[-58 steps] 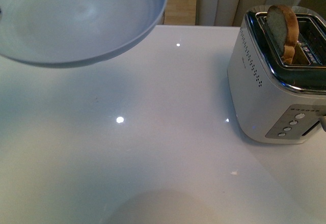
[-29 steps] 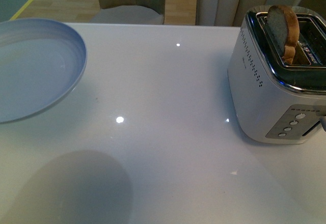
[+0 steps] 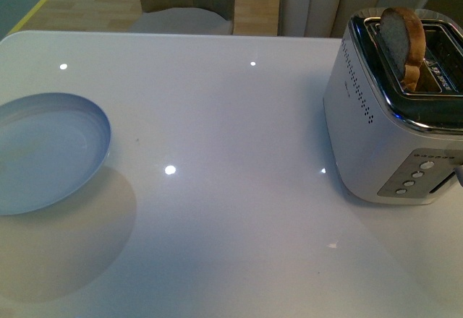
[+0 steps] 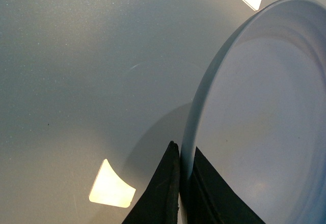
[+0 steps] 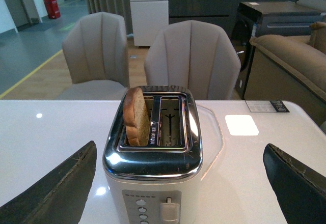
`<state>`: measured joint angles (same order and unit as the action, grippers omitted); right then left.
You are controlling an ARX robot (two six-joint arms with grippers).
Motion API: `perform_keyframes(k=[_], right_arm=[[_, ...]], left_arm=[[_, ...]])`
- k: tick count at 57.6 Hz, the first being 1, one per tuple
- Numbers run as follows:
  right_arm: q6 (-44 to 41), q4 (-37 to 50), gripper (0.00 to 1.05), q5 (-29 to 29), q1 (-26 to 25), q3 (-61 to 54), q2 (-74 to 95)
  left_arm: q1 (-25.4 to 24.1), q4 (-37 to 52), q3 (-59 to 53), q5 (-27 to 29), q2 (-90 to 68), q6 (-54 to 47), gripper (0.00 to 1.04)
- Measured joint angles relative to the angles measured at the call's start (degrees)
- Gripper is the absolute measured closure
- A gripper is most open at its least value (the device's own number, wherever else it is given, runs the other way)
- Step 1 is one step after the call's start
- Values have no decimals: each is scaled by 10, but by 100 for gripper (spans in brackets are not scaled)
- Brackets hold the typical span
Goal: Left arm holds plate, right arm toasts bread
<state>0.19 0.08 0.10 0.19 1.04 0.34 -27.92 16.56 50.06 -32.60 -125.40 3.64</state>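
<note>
While neither arm shows in the front view, a glossy white table (image 3: 231, 209) dotted with lamp reflections fills it. One plate (image 3: 43, 152) is at its left side, with a broad shadow spread beside it. One toaster (image 3: 376, 130) stands near the right edge. One slice of bread (image 3: 403, 40) stands upright in the toaster slot nearer the table's middle. Bare tabletop lies wide between plate and toaster. Past the far edge are chairs (image 3: 181, 0) and a wood floor (image 3: 87, 0).

From the left wrist, the left gripper (image 4: 182, 155) has its two dark fingers (image 4: 163, 188) pressed close on the plate's rim, one on each face.

From the right wrist, the right gripper (image 5: 179, 147) is spread wide and holds nothing, with the toaster beyond it. The bread fills one of two slots. Two chairs and a sofa (image 5: 290, 66) stand behind the table.
</note>
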Motion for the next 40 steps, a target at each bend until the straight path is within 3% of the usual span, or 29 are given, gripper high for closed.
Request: perform_keyframes(k=[40], right_arm=[[0, 0, 9, 0, 0, 0, 0]], left_arm=[[21, 18, 87, 9, -138, 0, 102]])
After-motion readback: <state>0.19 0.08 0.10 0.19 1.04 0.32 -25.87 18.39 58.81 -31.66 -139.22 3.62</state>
